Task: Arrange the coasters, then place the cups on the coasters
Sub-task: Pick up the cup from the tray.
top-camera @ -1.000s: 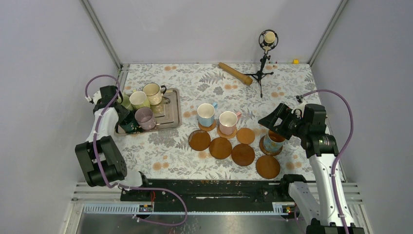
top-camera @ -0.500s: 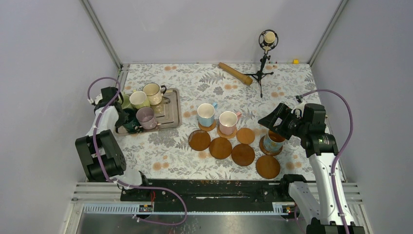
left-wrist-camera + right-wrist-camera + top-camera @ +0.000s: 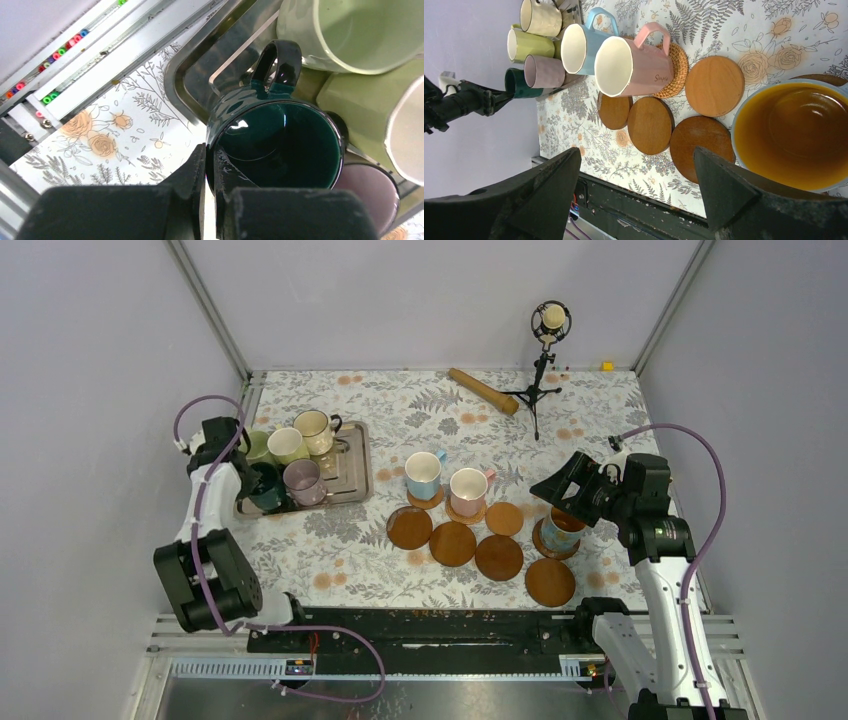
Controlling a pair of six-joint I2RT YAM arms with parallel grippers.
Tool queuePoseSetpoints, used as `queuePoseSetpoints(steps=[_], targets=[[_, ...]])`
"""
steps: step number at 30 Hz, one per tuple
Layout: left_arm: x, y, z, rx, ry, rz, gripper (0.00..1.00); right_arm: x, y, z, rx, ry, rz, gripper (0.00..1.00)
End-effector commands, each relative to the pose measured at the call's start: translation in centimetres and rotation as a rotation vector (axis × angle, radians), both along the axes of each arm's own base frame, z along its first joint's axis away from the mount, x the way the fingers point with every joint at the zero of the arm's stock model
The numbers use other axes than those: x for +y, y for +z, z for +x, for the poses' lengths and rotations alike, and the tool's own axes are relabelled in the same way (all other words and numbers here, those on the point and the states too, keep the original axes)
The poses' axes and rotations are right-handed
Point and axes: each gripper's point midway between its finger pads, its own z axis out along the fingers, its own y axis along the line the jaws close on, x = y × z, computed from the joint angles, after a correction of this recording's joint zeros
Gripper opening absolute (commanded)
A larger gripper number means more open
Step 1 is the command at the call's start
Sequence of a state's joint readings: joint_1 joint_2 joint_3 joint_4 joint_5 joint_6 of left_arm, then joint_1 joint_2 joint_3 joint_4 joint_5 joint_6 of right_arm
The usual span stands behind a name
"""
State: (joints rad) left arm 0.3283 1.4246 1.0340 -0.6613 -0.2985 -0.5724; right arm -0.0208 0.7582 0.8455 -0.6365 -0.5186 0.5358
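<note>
A cloth printed with grey leaves and orange roses is covering the bench (image 3: 420,410). A shiny metal tray (image 3: 352,468) is sitting on its left side, square to the bench edge; in the left wrist view one rounded corner of it is catching the light. A wooden rod (image 3: 483,390) is lying on a slant near the far edge, its right end just beside the feet of a black tripod (image 3: 533,395). The tripod is holding up a microphone (image 3: 550,320) (a cream head in a black ring). A small yellow thing (image 3: 607,366), too small to tell apart, is resting in the far right corner.
</note>
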Motion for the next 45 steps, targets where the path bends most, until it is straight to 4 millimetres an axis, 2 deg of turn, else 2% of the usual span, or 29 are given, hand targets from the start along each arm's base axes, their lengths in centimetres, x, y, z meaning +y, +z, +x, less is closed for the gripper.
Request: queuePoseSetpoints(steps=[1, 12, 17, 25, 28, 32, 34, 36, 39, 42, 45], targets=[[1.3, 5.8, 0.6, -0.157, 0.028, 0.11, 0.0, 0.5, 1.3, 0.1, -0.062, 0.036, 0.007, 0.91], [0.4, 11.2, -0.3, -0.333, 0.055, 0.12, 0.0, 0.5, 1.8, 0.3, -0.07, 0.038, 0.01, 0.92], [-1.7, 13.1, 0.1, -0.412, -0.026, 0.048, 0.0, 0.5, 1.6, 0.4, -0.063, 0.036, 0.01, 0.92], [-4.7, 15.1, -1.3, -0.548, 0.03, -0.089, 0.0, 0.4, 1.5, 0.4, -0.061, 0.033, 0.009, 0.93], [-6.9, 16.7, -0.9, -0.595, -0.04, -0.123, 0.0, 0.5, 1.4, 0.4, -0.055, 0.035, 0.012, 0.93], [-10.8, 18.6, 0.2, -0.589, -0.303, -0.019, 0.0, 0.6, 1.7, 0.5, -0.054, 0.041, 0.02, 0.93], [-11.1, 18.3, -0.1, -0.561, -0.276, -0.006, 0.0, 0.7, 1.7, 0.5, -0.052, 0.045, 0.021, 0.92], [-12.8, 17.9, -0.2, -0.567, -0.308, -0.052, 0.0, 0.6, 1.6, 0.5, -0.053, 0.044, 0.018, 0.92], [-16.7, 18.2, 1.0, -0.627, -0.53, -0.104, 0.0, 0.7, 1.6, 0.3, -0.057, 0.05, 0.02, 0.93], [-20.5, 18.0, 1.2, -0.636, -0.754, -0.189, 0.0, 0.7, 1.7, 0.2, -0.063, 0.052, 0.018, 0.93], [-23.2, 16.9, 1.0, -0.584, -0.908, -0.225, 0.0, 0.8, 1.8, 0.3, -0.062, 0.055, 0.021, 0.93]])
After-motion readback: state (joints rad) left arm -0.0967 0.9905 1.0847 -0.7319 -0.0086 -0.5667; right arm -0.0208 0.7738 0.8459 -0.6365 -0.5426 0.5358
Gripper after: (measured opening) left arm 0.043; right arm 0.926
